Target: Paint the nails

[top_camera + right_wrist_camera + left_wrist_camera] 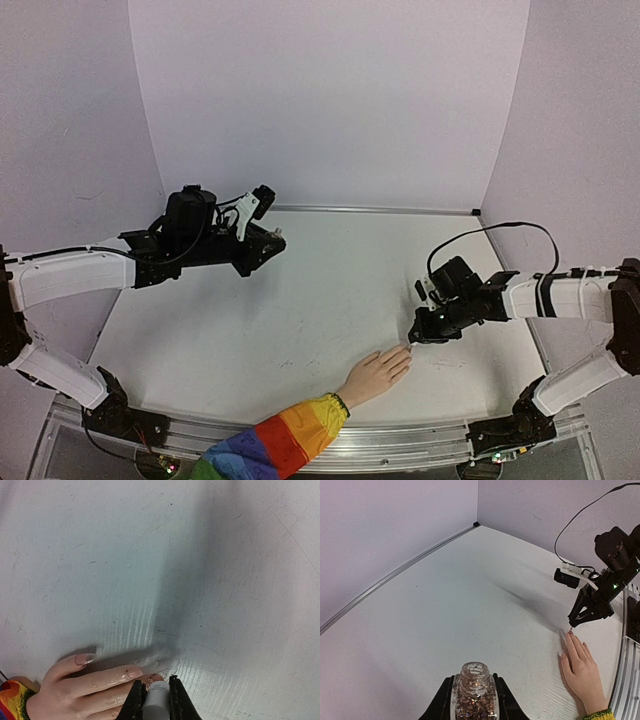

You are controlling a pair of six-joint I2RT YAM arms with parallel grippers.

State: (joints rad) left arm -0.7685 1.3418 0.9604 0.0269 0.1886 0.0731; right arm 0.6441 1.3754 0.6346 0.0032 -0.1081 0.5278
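A flesh-coloured hand (375, 378) with a rainbow-striped sleeve (285, 443) lies flat on the white table near the front edge. Its nails (134, 672) are pale. My right gripper (418, 336) is shut on a whitish brush cap (158, 696) and holds it tip-down right at the fingertips. One nail under the cap (156, 678) shows glitter. My left gripper (266, 242) is raised at the back left, shut on an uncapped clear bottle of brownish glitter polish (474, 696). The hand also shows in the left wrist view (582, 667).
The white table (300, 300) is walled by pale lilac panels at the back and sides. A metal rail (420, 432) runs along the front edge. A black cable (500, 232) loops above the right arm.
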